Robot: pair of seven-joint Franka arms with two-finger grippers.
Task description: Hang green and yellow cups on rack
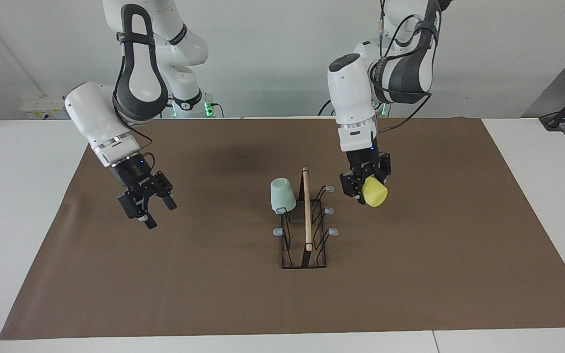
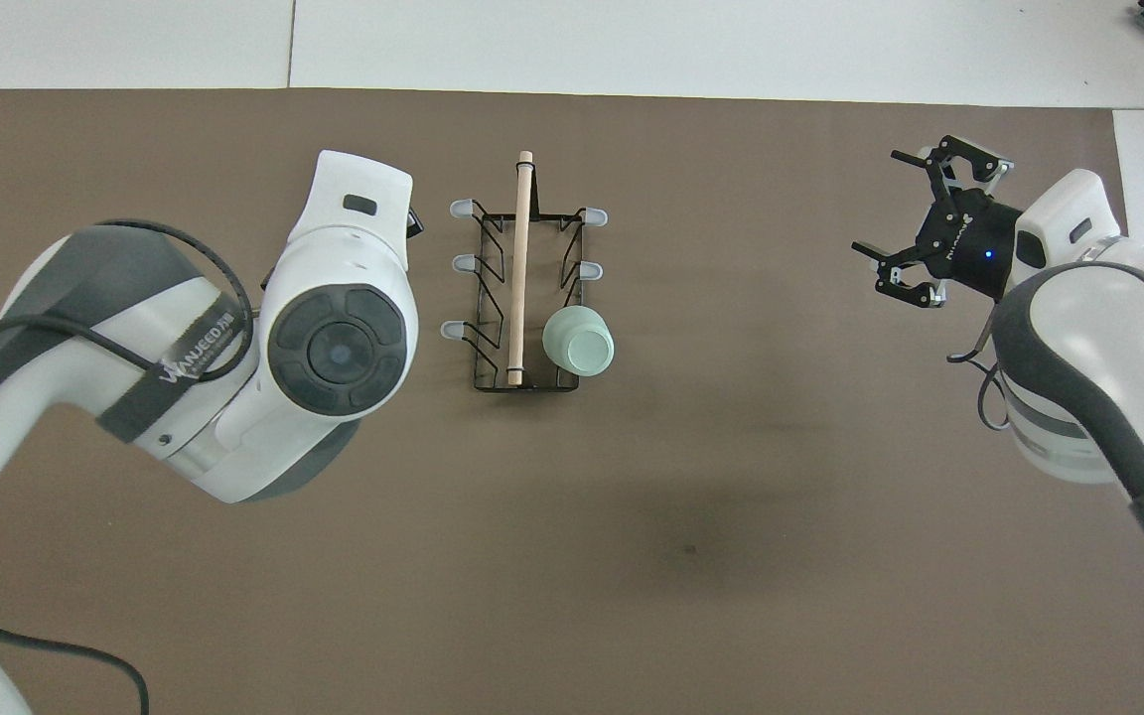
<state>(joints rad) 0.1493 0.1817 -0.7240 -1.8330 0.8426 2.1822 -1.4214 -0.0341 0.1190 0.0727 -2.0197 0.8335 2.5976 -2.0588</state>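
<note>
The black wire rack [image 1: 306, 211] [image 2: 520, 258] stands mid-mat, its wooden rod pointing away from the robots. The mint green cup [image 1: 282, 195] [image 2: 578, 340] hangs upside down on the prong nearest the robots, in the row toward the right arm's end. My left gripper [image 1: 365, 189] is shut on the yellow cup [image 1: 376, 194], held tilted in the air just beside the rack's other prong row. In the overhead view the left arm's wrist hides this cup. My right gripper [image 1: 160, 215] [image 2: 890, 204] hangs open and empty over bare mat, well away from the rack.
A brown mat [image 1: 214, 294] [image 2: 691, 497] covers most of the white table [image 1: 17, 196]. Several grey-tipped prongs [image 1: 330, 210] on the rack are bare. A black cable [image 2: 56, 650] lies near the left arm's base.
</note>
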